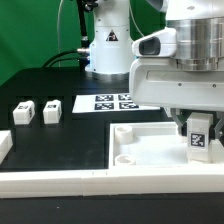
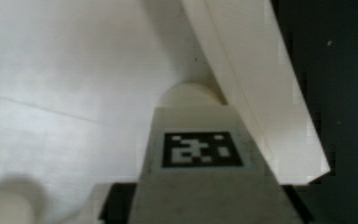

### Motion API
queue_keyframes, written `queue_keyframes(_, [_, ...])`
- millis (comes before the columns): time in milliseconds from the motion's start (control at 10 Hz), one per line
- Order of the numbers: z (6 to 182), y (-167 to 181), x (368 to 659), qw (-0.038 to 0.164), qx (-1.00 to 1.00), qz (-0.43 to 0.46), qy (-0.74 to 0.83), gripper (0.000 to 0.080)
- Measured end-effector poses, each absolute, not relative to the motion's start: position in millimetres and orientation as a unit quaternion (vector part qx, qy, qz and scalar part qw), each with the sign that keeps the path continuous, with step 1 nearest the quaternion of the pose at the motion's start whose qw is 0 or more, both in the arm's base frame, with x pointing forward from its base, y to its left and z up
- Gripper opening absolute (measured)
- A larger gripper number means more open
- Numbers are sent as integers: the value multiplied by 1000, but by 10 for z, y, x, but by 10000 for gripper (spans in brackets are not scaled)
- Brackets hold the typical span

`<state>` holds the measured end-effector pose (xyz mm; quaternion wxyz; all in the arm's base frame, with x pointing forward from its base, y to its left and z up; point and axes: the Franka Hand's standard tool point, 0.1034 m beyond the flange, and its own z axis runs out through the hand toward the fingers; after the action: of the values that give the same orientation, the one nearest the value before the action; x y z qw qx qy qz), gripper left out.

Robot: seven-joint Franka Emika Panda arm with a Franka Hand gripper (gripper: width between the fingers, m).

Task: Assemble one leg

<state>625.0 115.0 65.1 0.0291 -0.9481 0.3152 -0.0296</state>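
My gripper (image 1: pixel 199 124) is shut on a leg (image 1: pixel 199 134), a small white block with a black-and-white tag on its front face. It holds the leg upright over the near right corner of the large white square panel (image 1: pixel 150 150); the leg's lower end is at or just above the panel. In the wrist view the leg (image 2: pixel 201 150) runs down between the dark fingers (image 2: pixel 123 205) toward the panel's surface (image 2: pixel 69 90), beside its raised rim (image 2: pixel 265 90). Two more legs (image 1: pixel 24 113) (image 1: pixel 52 112) lie on the black table at the exterior view's left.
The marker board (image 1: pixel 105 102) lies flat behind the panel, near the arm's white base (image 1: pixel 108 45). A white bar (image 1: pixel 50 183) runs along the table's front edge. A white part (image 1: pixel 4 146) shows at the left edge. A round corner socket (image 1: pixel 122 130) is in the panel's far left corner.
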Motion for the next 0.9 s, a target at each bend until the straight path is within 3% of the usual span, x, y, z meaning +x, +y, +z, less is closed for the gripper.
queue_keyframes(500, [641,1140,6245,42,-840,-15,540,291])
queue_keyframes(700, [642,1156,6244,45,-833,-13,551,291])
queue_keyframes(800, [642,1157,6244,45,-835,-13,548,479])
queue_keyframes(900, [642,1158,6244,45,-836,-13,547,611])
